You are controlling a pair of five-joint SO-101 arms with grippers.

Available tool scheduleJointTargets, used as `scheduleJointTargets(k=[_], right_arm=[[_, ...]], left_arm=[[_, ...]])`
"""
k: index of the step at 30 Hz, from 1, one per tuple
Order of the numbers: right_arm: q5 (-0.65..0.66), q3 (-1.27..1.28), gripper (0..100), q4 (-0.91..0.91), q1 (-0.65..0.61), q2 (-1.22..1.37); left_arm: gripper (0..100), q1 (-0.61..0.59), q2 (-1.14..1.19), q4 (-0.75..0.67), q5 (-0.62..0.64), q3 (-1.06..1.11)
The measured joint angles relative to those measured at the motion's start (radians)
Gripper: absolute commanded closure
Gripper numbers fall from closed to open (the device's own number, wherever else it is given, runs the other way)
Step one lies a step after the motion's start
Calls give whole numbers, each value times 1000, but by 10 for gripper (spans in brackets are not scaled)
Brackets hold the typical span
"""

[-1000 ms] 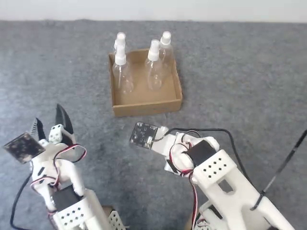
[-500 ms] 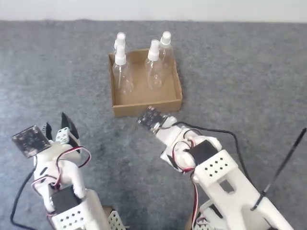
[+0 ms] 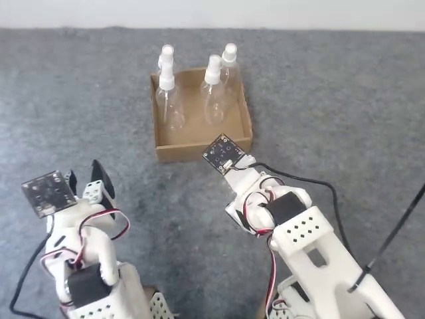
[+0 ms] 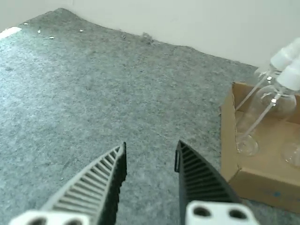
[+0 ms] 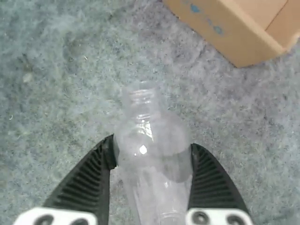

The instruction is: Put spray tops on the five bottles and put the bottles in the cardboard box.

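Note:
My right gripper [image 5: 152,144] is shut on a clear bottle [image 5: 149,129] with no spray top, its open neck pointing away over the grey carpet near a corner of the cardboard box [image 5: 234,33]. From above, the right arm's wrist board [image 3: 224,153] hangs just in front of the box [image 3: 202,147]. Several clear bottles with white spray tops [image 3: 167,93] stand upright inside the box. My left gripper [image 4: 150,161] is open and holds nothing, low over the carpet to the left of the box [image 4: 243,176]; from above, the left gripper [image 3: 86,178] is at the lower left.
Grey carpet [image 3: 332,100] covers the whole table, with free room left and right of the box. A black cable [image 3: 392,232] runs along the right arm. A pale wall [image 4: 187,18] borders the far edge.
The right arm has swung up and right until its wrist sits at the box's front wall. The left arm has drawn back toward its base and turned slightly right.

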Motion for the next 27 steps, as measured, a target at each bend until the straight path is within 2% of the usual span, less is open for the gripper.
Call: scheduleJointTargets(k=[10, 22, 27], right_arm=[[-5, 2, 923, 0, 0, 0], [-5, 43, 923, -37, 0, 0], [-5, 43, 923, -37, 0, 0]], left_arm=[[844, 41, 8, 101, -37, -109], [841, 81, 557, 186, -71, -342], [844, 18, 641, 199, -17, -353]])
